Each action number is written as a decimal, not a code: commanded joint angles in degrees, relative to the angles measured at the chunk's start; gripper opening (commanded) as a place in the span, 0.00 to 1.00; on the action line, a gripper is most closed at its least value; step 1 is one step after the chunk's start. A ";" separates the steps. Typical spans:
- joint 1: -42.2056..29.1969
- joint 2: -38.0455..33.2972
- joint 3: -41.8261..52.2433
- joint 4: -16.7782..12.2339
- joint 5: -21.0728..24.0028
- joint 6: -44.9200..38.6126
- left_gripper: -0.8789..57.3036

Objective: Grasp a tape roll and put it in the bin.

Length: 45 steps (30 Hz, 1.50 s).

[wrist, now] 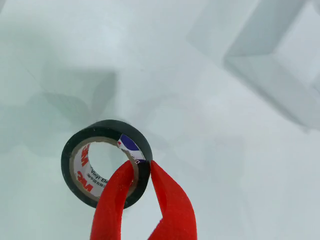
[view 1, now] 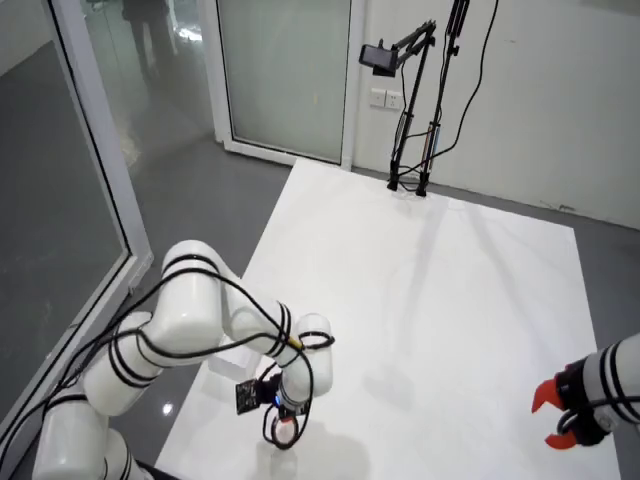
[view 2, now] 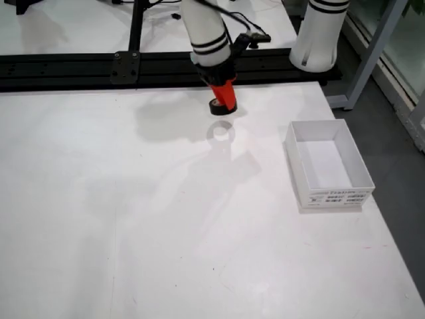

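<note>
Tape roll (wrist: 106,163), black with a printed white core, hangs clamped in the red end effector (wrist: 142,167), one finger (wrist: 114,200) through its core and the other against the outer wall. In the front view, the end effector (view 2: 224,100) holds the roll (view 2: 220,106) above the white worktop (view 2: 133,199) near its far edge. White bin (view 2: 328,166) stands open near the worktop's right edge, well apart from the roll.

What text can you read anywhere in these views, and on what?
"3M" and "Vinyl Ele...", cut off by a finger: inner core of the tape roll held in the gripper.
Label on the white bin: too small to read.
</note>
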 commanded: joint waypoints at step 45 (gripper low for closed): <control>39.47 -1.44 0.09 8.12 -4.71 2.32 0.00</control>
